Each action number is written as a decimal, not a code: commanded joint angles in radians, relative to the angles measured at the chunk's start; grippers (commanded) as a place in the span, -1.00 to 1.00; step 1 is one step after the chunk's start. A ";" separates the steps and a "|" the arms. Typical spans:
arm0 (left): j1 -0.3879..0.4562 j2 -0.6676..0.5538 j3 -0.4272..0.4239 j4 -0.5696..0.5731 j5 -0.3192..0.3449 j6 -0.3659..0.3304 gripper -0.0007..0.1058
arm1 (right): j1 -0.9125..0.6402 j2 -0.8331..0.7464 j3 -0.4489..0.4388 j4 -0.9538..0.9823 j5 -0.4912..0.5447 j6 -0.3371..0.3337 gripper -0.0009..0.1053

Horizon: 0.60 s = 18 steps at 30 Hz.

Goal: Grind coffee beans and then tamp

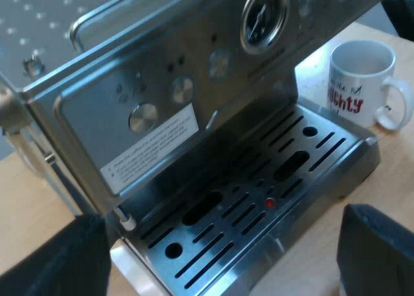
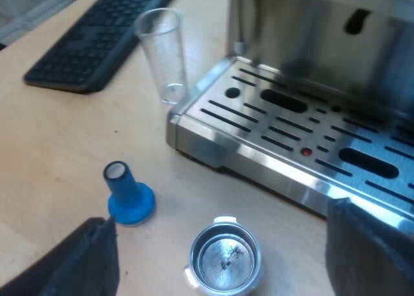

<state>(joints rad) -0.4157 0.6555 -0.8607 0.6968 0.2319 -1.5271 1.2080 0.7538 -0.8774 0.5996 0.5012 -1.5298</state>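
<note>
Left wrist view: left gripper wide over drip tray edge | Right wrist view: right gripper wide above metal holder

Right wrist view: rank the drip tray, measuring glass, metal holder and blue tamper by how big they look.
1. Drip tray, by far the largest.
2. Measuring glass and metal holder: about alike. The holder lies nearer the camera, so I won't rank them.
3. Blue tamper, the smallest.
</note>
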 commanded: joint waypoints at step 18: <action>0.231 -0.005 -0.009 -0.016 0.031 -0.070 0.38 | -0.591 0.092 -0.101 0.127 -0.281 -0.046 0.31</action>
<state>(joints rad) -0.2078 0.6555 -0.8638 0.6936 0.2491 -1.5864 0.6181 0.8491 -0.9668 0.7190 0.2289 -1.5587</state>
